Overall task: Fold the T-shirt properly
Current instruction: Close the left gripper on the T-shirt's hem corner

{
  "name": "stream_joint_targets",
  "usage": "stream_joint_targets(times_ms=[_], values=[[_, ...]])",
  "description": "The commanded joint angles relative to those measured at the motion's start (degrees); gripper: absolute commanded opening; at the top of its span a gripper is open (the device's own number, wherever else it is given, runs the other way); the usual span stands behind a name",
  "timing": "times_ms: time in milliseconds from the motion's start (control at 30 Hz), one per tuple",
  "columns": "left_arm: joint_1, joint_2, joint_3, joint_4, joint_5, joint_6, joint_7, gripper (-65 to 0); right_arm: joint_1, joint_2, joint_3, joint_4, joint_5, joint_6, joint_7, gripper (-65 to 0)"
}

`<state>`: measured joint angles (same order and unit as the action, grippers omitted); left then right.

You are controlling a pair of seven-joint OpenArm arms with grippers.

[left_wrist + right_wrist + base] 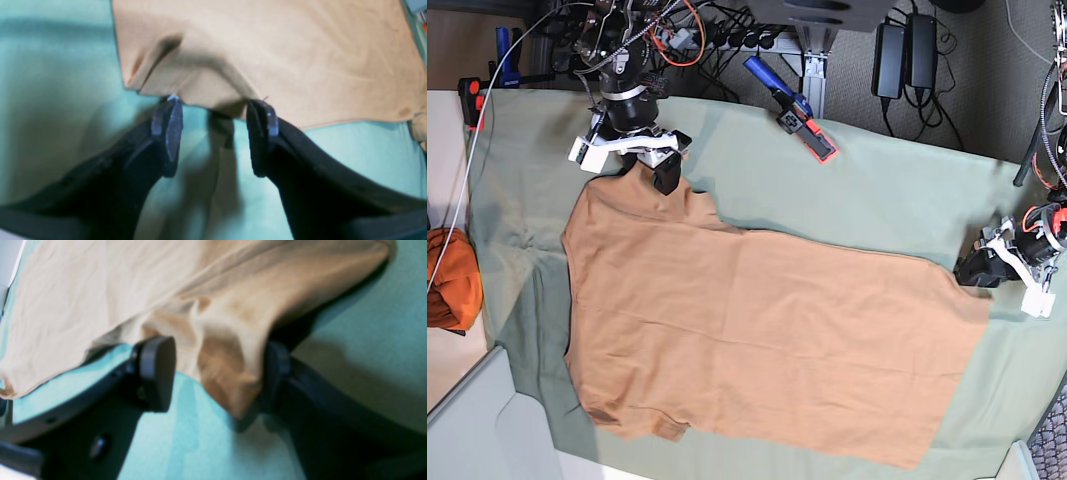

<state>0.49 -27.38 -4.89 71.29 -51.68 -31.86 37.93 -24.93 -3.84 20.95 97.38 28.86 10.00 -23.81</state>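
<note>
T-shirt point(757, 330): lies spread flat on the green cloth point(877, 200), one layer showing, with light creases. In the base view it runs from the right gripper at one end to the left gripper at the other.

Left gripper point(215, 133): fingers stand wide apart. Nothing sits between them but green cloth and their own shadow.

Left fingers point(168, 133): tips sit just at the shirt's near edge. The hem runs across just beyond both tips; whether the tips touch the fabric cannot be told (the picture is blurred there). A short fold rises in the fabric just past the tip on the picture's left.

Right gripper point(217, 373): fingers stand wide apart, not pressed on anything.

Right fingers point(156, 371): a bunched corner of the shirt hangs down into the gap between them. It lies against the inner face of the finger on the picture's right and stands apart from the other finger, with green cloth showing in between.

Shirt beyond the right fingers: it spreads out flat away from the tips, with a long seam or fold line running across it.

Orange bundle point(452, 280): lies off the green cloth, well apart from both grippers.

Clamp point(792, 108): blue and red (base view), rests on the far edge of the green cloth, between the two arms and well apart from the shirt.
</note>
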Motion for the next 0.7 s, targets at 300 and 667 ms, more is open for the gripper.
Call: stream_joint_targets(times_ms=[300,667], values=[[1.0,-0.9,-6.4,0.9,-2.4,-0.5,0.1,-30.5,-0.6,0.0,0.0,0.3,-0.9,-0.6,-1.7,-26.8],[4.3,-0.1,-6.4,0.9,-4.9,-1.5,1.0,-30.5,-0.6,0.0,0.0,0.3,-1.0,-0.6,-1.7,-26.8]])
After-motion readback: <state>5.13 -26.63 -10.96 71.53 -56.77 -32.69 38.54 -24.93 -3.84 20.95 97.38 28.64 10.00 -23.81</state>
